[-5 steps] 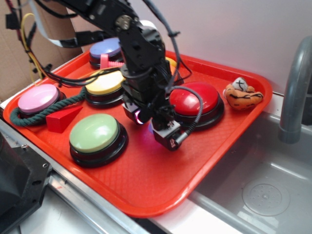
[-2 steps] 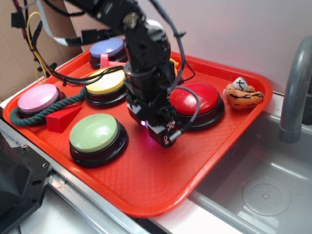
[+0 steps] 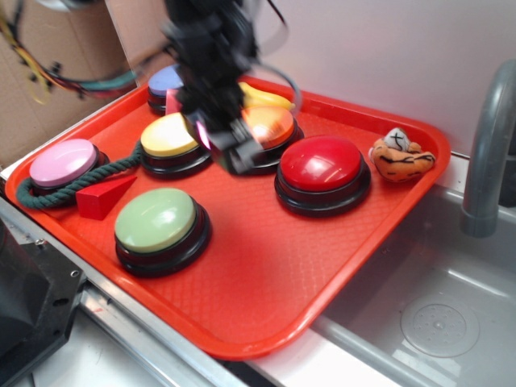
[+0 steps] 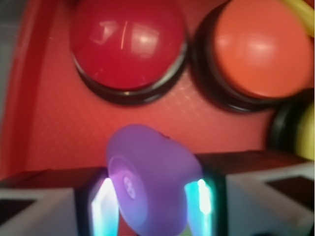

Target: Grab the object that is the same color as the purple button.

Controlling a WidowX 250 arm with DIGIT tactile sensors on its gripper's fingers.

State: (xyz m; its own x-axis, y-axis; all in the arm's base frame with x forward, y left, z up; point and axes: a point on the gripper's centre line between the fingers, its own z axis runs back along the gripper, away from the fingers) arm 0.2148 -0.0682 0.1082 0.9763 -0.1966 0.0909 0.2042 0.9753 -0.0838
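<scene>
Pincer (image 4: 152, 196) clamps the purple toy (image 4: 150, 179) between both pads, lifted clear of the red tray (image 4: 74, 132); red button (image 4: 125, 44) at 12 o'clock.

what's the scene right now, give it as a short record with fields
gripper: shut on the purple toy, raised above the tray
tray: red, holds six buttons
purple button: back left, partly hidden by the arm
yellow button: in front of the purple one
orange button: beside the yellow one
red button: right of centre
green button: front left
pink button: far left, with green rope around it
red wedge: beside the rope
orange plush: right corner
arm: blurred, in motion
</scene>
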